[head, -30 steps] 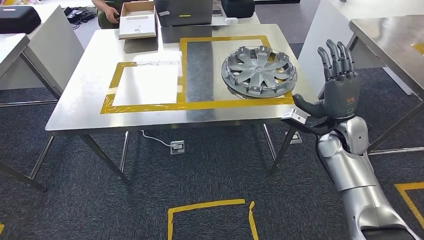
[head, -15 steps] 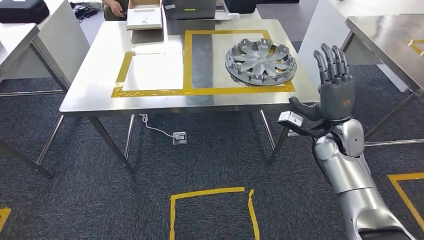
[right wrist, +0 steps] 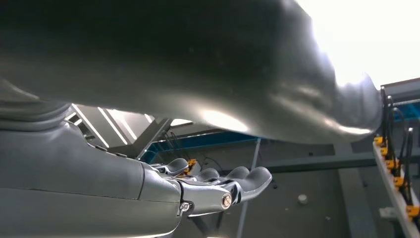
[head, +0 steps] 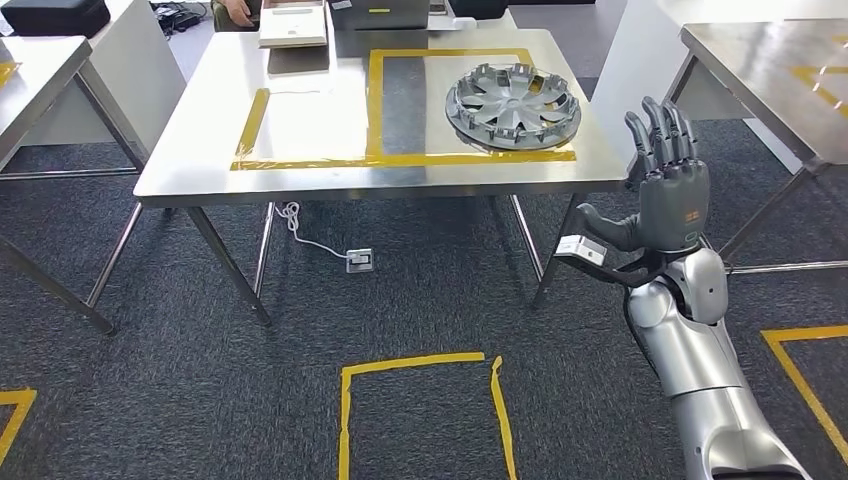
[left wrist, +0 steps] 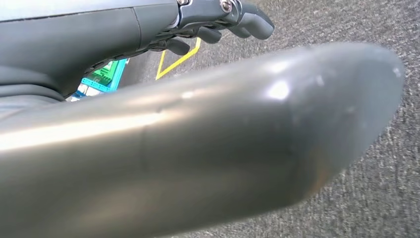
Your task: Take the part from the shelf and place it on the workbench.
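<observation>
The part, a grey wheel cover [head: 512, 105], lies flat on the steel workbench [head: 320, 178], inside the right yellow-taped rectangle. My right hand [head: 668, 190] is raised off the bench's near right corner, in front of the wheel cover and apart from it, fingers pointing up and spread, holding nothing. The right wrist view shows its fingers [right wrist: 218, 186] stretched out and empty. My left hand [left wrist: 148, 29] hangs over the grey carpet, its fingers [left wrist: 233, 15] loosely extended with nothing in them.
Another steel table [head: 770, 70] stands at the right and one more [head: 40, 80] at the left. A cardboard box [head: 293, 22] sits at the bench's far edge near a person [head: 235, 10]. A yellow tape square [head: 420, 365] marks the carpet in front; a power socket [head: 360, 262] lies under the bench.
The whole picture has shifted: the bench and wheel cover sit farther away and higher, so the camera has moved back. My right hand stays raised and empty.
</observation>
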Motion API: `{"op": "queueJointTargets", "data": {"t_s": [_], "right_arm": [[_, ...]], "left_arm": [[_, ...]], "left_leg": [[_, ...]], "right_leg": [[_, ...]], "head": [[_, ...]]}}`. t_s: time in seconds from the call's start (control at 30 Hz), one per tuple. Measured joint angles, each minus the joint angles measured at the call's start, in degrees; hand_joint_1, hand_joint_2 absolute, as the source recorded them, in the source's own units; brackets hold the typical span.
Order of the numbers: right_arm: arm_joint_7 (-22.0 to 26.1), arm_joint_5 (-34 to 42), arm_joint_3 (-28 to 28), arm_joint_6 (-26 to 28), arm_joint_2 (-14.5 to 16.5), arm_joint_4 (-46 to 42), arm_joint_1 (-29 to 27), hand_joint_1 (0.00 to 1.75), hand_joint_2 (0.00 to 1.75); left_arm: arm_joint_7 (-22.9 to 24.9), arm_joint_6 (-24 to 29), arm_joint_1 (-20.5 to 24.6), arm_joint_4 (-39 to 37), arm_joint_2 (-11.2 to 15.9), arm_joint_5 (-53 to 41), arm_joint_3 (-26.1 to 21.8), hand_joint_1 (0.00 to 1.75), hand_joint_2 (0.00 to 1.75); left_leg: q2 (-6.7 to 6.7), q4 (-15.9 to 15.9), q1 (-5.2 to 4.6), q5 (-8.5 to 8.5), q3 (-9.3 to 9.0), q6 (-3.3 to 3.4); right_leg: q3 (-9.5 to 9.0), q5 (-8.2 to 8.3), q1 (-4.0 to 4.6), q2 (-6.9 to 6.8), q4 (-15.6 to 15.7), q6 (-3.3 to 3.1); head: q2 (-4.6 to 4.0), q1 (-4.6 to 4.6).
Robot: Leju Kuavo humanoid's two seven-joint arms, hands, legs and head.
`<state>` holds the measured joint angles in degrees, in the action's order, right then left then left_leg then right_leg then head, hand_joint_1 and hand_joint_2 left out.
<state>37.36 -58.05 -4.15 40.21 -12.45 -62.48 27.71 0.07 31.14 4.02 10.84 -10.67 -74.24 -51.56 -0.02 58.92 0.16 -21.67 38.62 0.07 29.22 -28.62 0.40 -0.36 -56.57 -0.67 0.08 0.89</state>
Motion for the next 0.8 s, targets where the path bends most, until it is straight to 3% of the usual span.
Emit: {"op": "queueJointTargets", "data": {"t_s": [0.07,0.13,0.17,0.2,0.23,0.27,0.3,0.37,0.43,0.47,0.5,0.57,0.6,0.67,0.7,0.73,0.8], "right_arm": [[1.0,0.2,-0.9,0.0,0.9,0.0,-0.5,0.0,0.0],[1.8,0.6,-1.8,-0.1,1.7,0.0,-1.3,0.0,0.0],[2.0,0.9,-2.1,-0.1,2.0,0.0,-1.8,0.0,0.0],[2.2,1.3,-2.4,-0.2,2.2,0.1,-2.2,0.0,0.0],[2.3,1.8,-2.5,-0.2,2.4,0.2,-2.4,0.0,0.0],[2.3,2.5,-2.6,-0.2,2.5,0.4,-2.5,0.0,0.44],[2.3,3.3,-2.6,-0.2,2.5,0.6,-2.5,0.0,0.87],[2.3,5.2,-2.6,-0.4,2.5,1.0,-2.6,0.0,1.75],[2.3,7.3,-2.5,-1.3,2.5,1.3,-2.7,0.0,1.75],[2.3,8.2,-2.5,-2.1,2.5,1.5,-2.9,0.0,1.31],[2.2,9.2,-2.5,-3.1,2.4,1.7,-3.1,0.0,0.87],[2.1,10.8,-2.4,-5.3,2.4,2.0,-3.7,0.0,0.0],[2.0,11.6,-2.3,-6.6,2.4,2.4,-4.0,0.0,0.0],[2.0,13.8,-2.1,-9.8,2.4,3.7,-4.6,0.0,0.0],[2.1,15.2,-2.0,-11.6,2.4,4.6,-4.9,0.0,0.0],[2.1,16.9,-1.9,-13.6,2.5,5.6,-5.2,0.0,0.0],[2.2,21.9,-1.9,-18.7,2.9,7.9,-5.4,0.0,0.0]], "left_arm": [[0.0,0.0,-0.1,0.0,0.4,-0.2,0.0,0.0,0.0],[0.2,0.0,-0.1,0.0,0.8,-0.2,0.0,0.0,0.0],[0.3,0.0,-0.1,0.0,1.0,-0.3,0.0,0.0,0.0],[0.6,0.0,-0.1,0.0,1.3,-0.5,0.0,0.0,0.0],[0.8,0.1,-0.1,0.0,1.5,-0.7,0.0,0.0,0.0],[1.0,0.1,-0.1,0.1,1.6,-1.0,0.0,0.0,0.0],[1.2,0.0,0.0,0.1,1.7,-1.3,0.0,0.0,0.0],[1.4,-0.6,0.1,0.2,1.8,-1.8,0.1,0.0,0.0],[1.5,-1.6,0.0,0.2,1.9,-2.3,0.1,0.0,0.0],[1.7,-2.2,0.0,0.2,1.9,-2.6,0.2,0.0,0.0],[1.9,-2.8,0.0,0.2,1.9,-2.8,0.2,0.0,0.44],[2.1,-3.9,-0.1,0.3,2.0,-3.2,0.1,0.0,1.31],[2.2,-4.3,-0.1,0.3,2.0,-3.1,0.1,0.0,1.75],[2.5,-4.8,-0.2,0.2,2.0,-3.1,0.1,0.0,1.75],[2.7,-4.9,-0.2,0.2,1.9,-3.1,0.1,0.0,1.75],[2.8,-4.9,-0.2,0.2,1.9,-3.1,0.1,0.0,1.75],[3.0,-5.0,-0.2,0.2,1.7,-3.1,0.1,0.0,1.75]], "left_leg": [[-0.08,3.8,0.09,-4.75,1.38,-0.6],[-0.1,11.2,0.24,-10.09,3.11,-1.13],[-0.09,14.2,0.34,-10.91,3.37,-1.37],[-0.09,15.9,0.45,-10.51,2.86,-1.58],[-0.08,15.3,0.57,-9.14,1.34,-1.76],[-0.07,12.7,0.73,-7.72,-1.21,-1.94],[-0.09,8.9,0.88,-7.54,-4.14,-2.14],[-0.36,2.5,0.89,-8.89,-8.66,-1.64],[-0.56,0.8,0.62,-9.91,-9.4,-0.38],[-0.45,0.7,0.66,-9.7,-9.07,0.13],[-0.31,0.8,0.65,-9.34,-8.72,0.66],[-0.05,0.7,0.76,-8.34,-7.89,1.34],[0.02,0.7,0.71,-7.86,-7.36,1.5],[0.07,0.8,0.58,-7.0,-6.34,1.59],[0.05,0.8,0.51,-6.64,-5.89,1.57],[0.03,0.8,0.44,-6.38,-5.59,1.53],[0.03,0.8,0.32,-6.01,-5.34,1.38]], "right_leg": [[1.3,1.73,-0.37,-0.1,0.4,-0.54],[3.1,3.24,-0.49,-0.12,0.4,-0.69],[4.06,4.0,-0.55,-0.15,0.3,-0.59],[5.07,4.75,-0.66,-0.18,0.2,-0.41],[6.02,5.37,-0.8,-0.2,0.0,-0.2],[7.02,5.89,-0.98,-0.21,-0.3,0.11],[7.88,6.3,-1.1,-0.21,-0.7,0.47],[8.95,6.88,-1.11,-0.21,-1.5,1.25],[9.16,7.4,-1.06,-0.17,-1.7,1.98],[9.22,7.59,-1.1,-0.15,-1.6,2.32],[9.5,7.17,-1.21,-0.12,-2.0,2.64],[11.36,3.82,-1.34,-0.08,-6.2,3.16],[12.89,1.19,-1.37,-0.07,-10.1,3.35],[15.21,-2.53,-1.35,-0.06,-17.3,3.47],[15.04,-2.92,-1.32,-0.05,-18.4,3.37],[13.54,-2.23,-1.26,-0.04,-17.0,3.13],[8.08,0.29,-0.89,-0.01,-9.0,2.2]], "head": [[0.0,-0.12],[0.0,-0.26],[-0.01,-0.26],[-0.01,-0.27],[-0.01,-0.27],[-0.01,-0.28],[0.0,-0.31],[0.0,-0.21],[-0.01,-0.17],[-0.01,-0.19],[-0.01,-0.21],[0.0,-0.1],[0.0,-0.06],[0.0,-0.01],[-0.01,-0.01],[-0.01,-0.01],[-0.01,-0.02]]}}
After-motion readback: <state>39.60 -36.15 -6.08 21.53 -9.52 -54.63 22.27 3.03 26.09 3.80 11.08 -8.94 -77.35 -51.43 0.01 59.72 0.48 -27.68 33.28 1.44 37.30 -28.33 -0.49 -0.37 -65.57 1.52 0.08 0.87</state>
